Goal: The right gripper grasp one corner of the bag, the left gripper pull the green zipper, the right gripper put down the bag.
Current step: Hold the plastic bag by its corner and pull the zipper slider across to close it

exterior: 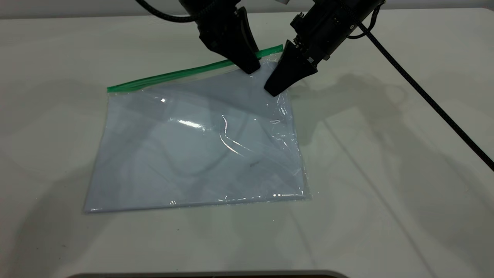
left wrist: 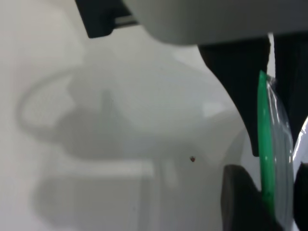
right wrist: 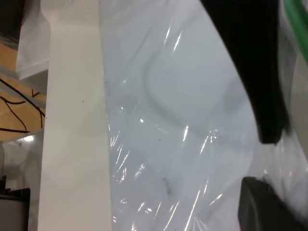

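The bag point(exterior: 193, 146), a clear pouch over white paper, lies on the table with its far right corner held up. The green zipper point(exterior: 173, 74) runs along its far edge. My left gripper point(exterior: 250, 68) stands on that strip near its right end. In the left wrist view the zipper point(left wrist: 263, 134) passes between its fingers point(left wrist: 240, 202), which are still closing on it. My right gripper point(exterior: 273, 89) sits at the bag's right edge just below the green corner point(exterior: 279, 49), shut on the plastic there. Only one of its fingers point(right wrist: 262, 207) shows in the right wrist view, against crinkled plastic point(right wrist: 183, 96).
The white table point(exterior: 386, 193) stretches wide on all sides of the bag. The right arm's black cable point(exterior: 424, 96) slants across the right side. A dark rim point(exterior: 208, 275) lies at the front edge. Beyond the table edge point(right wrist: 72, 120) is floor with wires.
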`<state>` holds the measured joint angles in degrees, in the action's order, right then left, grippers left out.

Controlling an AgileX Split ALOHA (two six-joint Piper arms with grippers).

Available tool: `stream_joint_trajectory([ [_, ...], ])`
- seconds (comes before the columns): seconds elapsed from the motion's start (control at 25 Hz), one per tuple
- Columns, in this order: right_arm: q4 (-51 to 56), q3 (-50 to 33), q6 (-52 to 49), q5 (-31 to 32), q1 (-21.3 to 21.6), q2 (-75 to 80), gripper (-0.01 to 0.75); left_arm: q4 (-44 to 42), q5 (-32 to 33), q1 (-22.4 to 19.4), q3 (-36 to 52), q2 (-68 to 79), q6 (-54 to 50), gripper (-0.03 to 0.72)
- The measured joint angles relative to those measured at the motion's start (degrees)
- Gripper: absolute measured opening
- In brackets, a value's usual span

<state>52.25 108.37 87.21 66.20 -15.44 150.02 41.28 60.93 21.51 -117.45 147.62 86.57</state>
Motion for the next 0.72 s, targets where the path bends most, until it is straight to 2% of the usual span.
stream_joint_trajectory([
  [0.24,0.0,0.0,-0.1,-0.1,0.0,0.0,0.033,2.0,0.4,0.0,0.0,0.0,2.5,0.1],
  [0.32,0.0,0.0,-0.3,-0.1,0.1,0.0,0.033,2.2,0.5,0.0,0.0,0.0,2.8,0.053],
  [0.52,0.7,0.0,-0.9,0.3,1.0,0.0,0.033,2.3,0.6,0.0,0.0,0.0,2.9,0.045],
  [0.72,2.8,0.0,-1.9,1.5,4.1,0.0,0.033,3.2,-1.3,0.0,-0.1,0.0,2.6,0.045],
])
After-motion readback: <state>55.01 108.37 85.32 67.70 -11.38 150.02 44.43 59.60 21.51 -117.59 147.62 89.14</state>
